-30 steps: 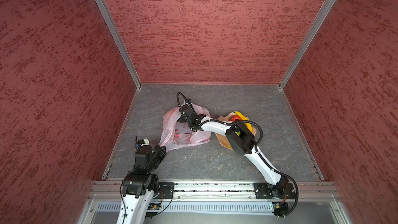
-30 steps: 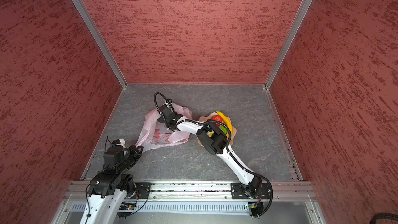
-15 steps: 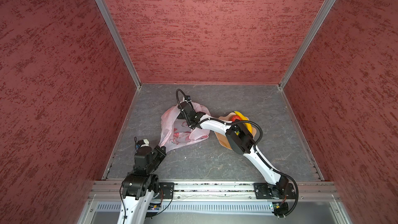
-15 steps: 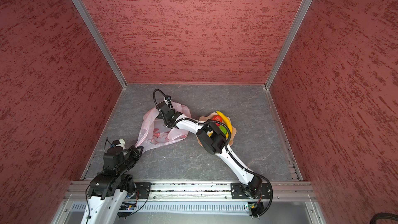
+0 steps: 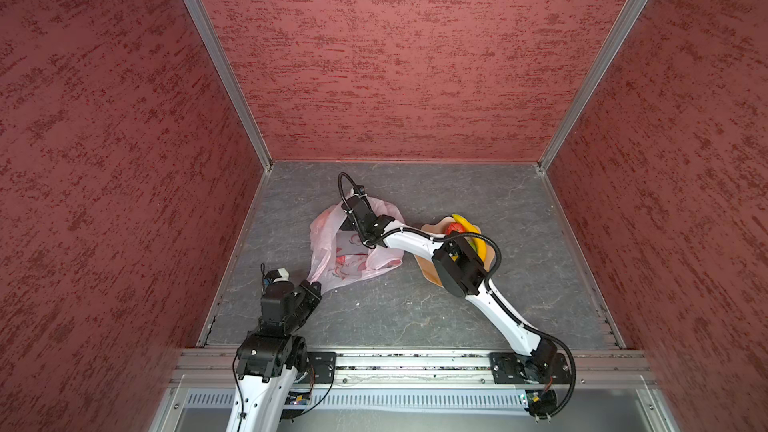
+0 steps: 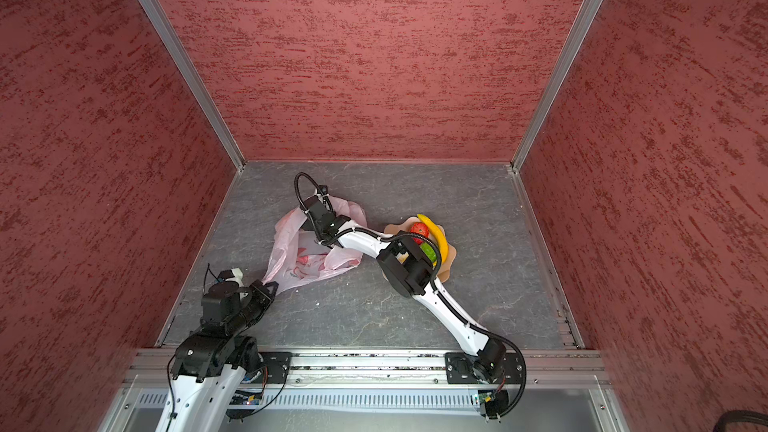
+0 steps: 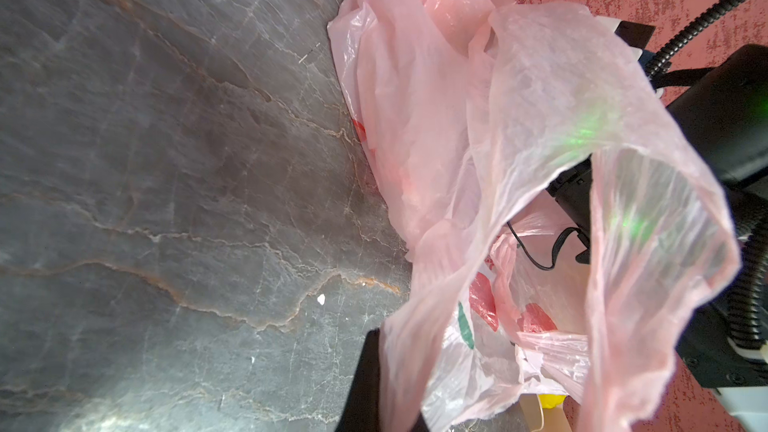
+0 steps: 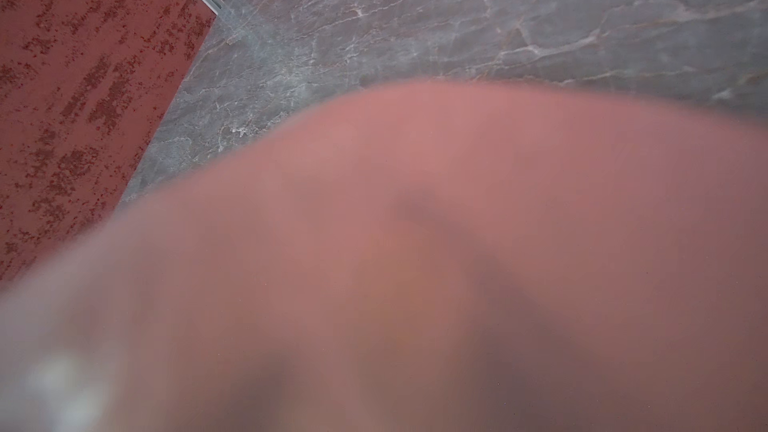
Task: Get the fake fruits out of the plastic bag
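Left gripper pinches bag at its seven o'clock corner. Right gripper sunk inside bag; we cannot tell its spread. Fruits on plate, three o'clock.

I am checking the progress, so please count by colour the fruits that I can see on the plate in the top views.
Yellow banana: 1
Red fruit: 1
Green fruit: 1
Other yellow fruit: 1
Total: 4
The right arm hides part of the plate, so more may lie there.
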Motion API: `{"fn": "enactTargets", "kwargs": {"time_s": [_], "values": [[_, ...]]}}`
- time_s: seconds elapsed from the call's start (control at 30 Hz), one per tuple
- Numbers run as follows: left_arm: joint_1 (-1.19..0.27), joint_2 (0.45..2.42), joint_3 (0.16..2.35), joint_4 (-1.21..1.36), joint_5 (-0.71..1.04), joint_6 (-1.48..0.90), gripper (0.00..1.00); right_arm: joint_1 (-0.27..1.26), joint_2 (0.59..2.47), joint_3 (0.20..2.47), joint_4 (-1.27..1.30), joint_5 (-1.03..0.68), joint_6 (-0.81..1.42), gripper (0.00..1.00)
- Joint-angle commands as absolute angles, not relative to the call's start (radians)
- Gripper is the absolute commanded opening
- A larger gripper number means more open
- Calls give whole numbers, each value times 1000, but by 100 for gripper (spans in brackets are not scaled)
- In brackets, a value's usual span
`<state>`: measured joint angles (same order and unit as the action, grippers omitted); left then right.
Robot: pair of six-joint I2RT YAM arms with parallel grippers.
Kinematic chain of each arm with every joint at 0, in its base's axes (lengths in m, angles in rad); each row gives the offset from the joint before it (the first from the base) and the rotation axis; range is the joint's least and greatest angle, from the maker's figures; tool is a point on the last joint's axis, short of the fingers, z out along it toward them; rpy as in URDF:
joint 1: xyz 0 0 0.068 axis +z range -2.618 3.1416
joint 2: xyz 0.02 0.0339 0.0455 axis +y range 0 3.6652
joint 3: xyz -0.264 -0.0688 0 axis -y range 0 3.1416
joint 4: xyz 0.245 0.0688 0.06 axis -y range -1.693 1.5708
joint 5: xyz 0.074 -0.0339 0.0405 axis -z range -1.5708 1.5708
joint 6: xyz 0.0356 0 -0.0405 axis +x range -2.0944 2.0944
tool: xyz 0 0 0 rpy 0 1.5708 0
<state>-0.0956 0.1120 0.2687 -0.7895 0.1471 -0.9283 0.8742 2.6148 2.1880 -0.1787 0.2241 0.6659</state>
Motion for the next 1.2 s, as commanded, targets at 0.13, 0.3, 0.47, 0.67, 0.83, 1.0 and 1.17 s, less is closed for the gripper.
{"fn": "enactTargets", "kwargs": {"time_s": [0.13, 0.3, 0.47, 0.67, 0.83, 1.0, 1.17], "values": [[-101, 104, 266, -775, 152, -931, 0, 859, 2652, 2244, -228, 226, 675, 66], [-101, 107, 266, -770, 150, -931, 0, 856, 2654, 2245, -227, 221, 677, 57], [-100, 109, 272, -763, 142, -931, 0, 856, 2655, 2243, -230, 218, 676, 46], [-100, 115, 295, -768, 127, -916, 0, 856, 2652, 2243, -237, 218, 672, 38], [-95, 124, 306, -757, 130, -914, 0, 856, 2649, 2243, -249, 216, 670, 42], [-91, 144, 336, -740, 146, -916, 0, 856, 2649, 2242, -267, 227, 670, 61], [-89, 169, 387, -750, 193, -923, 0, 856, 2648, 2243, -270, 228, 668, 73]]}}
